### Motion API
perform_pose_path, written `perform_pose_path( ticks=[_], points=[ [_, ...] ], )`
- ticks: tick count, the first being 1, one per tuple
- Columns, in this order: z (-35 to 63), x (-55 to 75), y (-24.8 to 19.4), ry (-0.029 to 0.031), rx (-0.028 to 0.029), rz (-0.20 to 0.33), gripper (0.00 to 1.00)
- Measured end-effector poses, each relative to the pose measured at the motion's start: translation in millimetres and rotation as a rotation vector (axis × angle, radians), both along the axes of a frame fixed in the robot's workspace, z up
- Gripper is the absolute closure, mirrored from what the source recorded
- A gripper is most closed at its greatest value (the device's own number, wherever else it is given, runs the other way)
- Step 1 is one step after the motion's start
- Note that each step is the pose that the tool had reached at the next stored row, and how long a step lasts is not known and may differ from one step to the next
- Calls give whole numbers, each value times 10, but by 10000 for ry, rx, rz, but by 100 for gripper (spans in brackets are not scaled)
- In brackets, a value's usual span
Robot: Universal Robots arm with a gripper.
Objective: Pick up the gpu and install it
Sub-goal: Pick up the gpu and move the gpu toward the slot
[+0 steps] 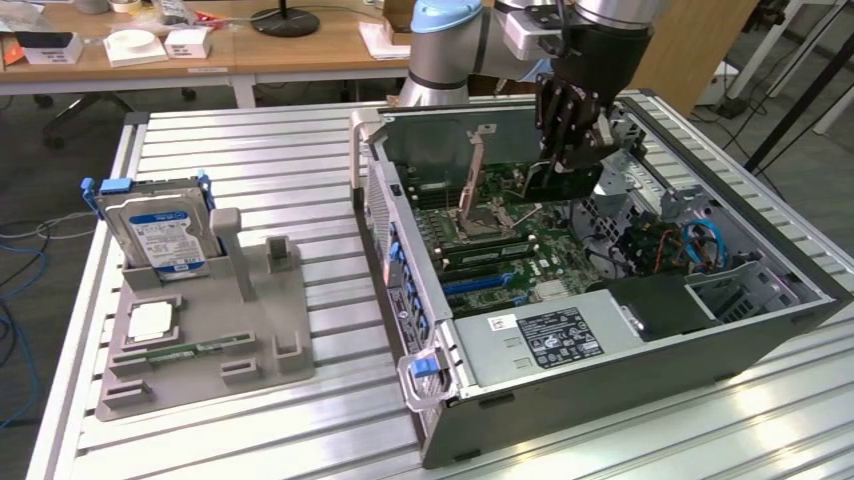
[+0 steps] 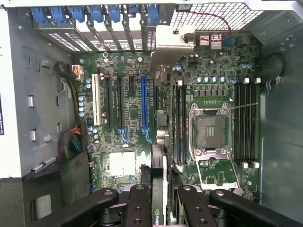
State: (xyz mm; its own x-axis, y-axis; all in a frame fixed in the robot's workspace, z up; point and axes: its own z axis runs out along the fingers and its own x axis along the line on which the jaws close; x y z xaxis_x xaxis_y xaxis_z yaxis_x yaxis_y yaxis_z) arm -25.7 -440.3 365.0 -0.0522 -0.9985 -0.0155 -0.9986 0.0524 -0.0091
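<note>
You are holding the gpu (image 1: 561, 183) in the claw (image 1: 567, 160), whose fingers are pinching narrow onto the card's upper edge. In the exterior view the dark card is hanging upright inside the open computer case (image 1: 747, 330), over the green motherboard (image 1: 534, 270) and just beside the CPU socket (image 1: 483, 225) with its raised metal lever. Whether the card's lower edge is touching the board, you cannot tell from here.

In the wrist view the gpu (image 2: 158, 170) is showing edge-on between the black fingers (image 2: 137, 203) of the claw (image 2: 158, 198), with its grey metal end bracket (image 2: 170, 42) reaching toward the row of blue-tabbed rear slot covers (image 2: 94, 14). The card's line is running between the long blue expansion slot (image 2: 143, 106) and the memory slots next to the socket (image 2: 209, 130).

Out on the table (image 1: 267, 150), toward the exterior view's left, the grey holder tray (image 1: 200, 380) is carrying the silver hard drive (image 1: 158, 230) standing on end and a narrow green memory stick (image 1: 200, 351) lying flat.
</note>
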Motion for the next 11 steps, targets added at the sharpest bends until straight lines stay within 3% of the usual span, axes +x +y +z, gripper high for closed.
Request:
perform_pose_path(
  ticks=[11],
  points=[
    [-28, 0, -1, 1, -5, 0, 74]
  ],
)
